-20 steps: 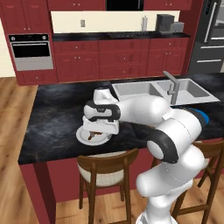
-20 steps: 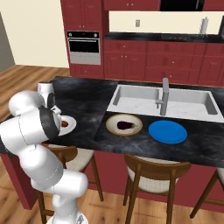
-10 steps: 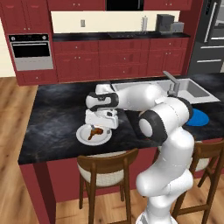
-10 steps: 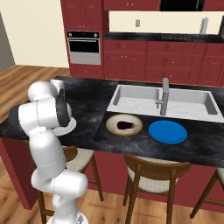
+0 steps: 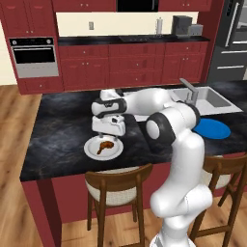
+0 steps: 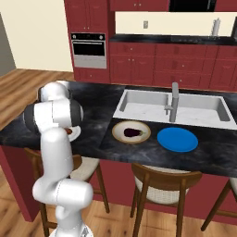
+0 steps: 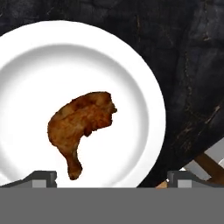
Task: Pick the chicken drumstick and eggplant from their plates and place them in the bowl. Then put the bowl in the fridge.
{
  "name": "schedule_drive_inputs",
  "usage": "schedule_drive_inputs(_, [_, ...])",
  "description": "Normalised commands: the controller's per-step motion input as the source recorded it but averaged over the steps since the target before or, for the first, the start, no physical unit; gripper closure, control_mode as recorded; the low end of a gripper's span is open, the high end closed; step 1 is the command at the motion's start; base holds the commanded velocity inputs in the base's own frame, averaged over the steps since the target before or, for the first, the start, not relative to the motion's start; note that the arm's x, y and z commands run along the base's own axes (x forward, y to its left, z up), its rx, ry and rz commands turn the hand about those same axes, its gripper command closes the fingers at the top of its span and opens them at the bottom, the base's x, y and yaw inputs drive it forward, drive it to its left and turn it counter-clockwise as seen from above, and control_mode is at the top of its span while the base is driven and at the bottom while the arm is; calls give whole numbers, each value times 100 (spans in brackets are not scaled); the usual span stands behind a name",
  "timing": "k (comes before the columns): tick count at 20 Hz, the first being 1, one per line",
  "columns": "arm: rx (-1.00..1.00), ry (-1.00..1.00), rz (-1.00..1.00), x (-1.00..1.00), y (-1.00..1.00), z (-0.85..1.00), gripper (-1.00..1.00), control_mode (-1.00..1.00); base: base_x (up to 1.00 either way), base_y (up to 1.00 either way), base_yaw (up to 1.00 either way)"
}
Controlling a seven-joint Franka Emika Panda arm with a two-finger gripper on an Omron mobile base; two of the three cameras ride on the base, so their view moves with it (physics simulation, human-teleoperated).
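The gripper (image 5: 109, 135) hangs with jaws spread wide and empty over the white plate (image 7: 144, 87), where the chicken drumstick (image 7: 81, 120) lies off-centre, thin bone end nearest the fingertips; farther along the counter the eggplant (image 6: 133, 133) still sits on its plate (image 6: 117, 126), the blue bowl (image 6: 177, 139) just beside it; a descent off-line could pinch only the bone, so the meat might swing or slip out

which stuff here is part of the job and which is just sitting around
Job:
- chicken drumstick on the white plate
- eggplant, still on its plate
- blue bowl, bare
- gripper, open above the drumstick

Just there:
- sink and faucet
- wall oven
- wooden stools
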Motion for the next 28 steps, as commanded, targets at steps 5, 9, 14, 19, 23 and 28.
schedule_drive_inputs(5, [-17,-16,-9,0,14,-29,-100,-100,0,0,0])
schedule_drive_inputs(9, [-6,-13,-7,2,2,-29,-100,-100,0,0,0])
schedule_drive_inputs(14, [0,-8,-4,11,-4,-24,-100,-100,0,0,0])
schedule_drive_inputs(19, [0,-1,0,16,-10,-22,-100,-100,0,0,0])
schedule_drive_inputs(23, [2,-2,0,27,-4,-15,-100,-100,0,0,0])
schedule_drive_inputs(28, [5,-5,0,24,1,-5,-100,-100,0,0,0])
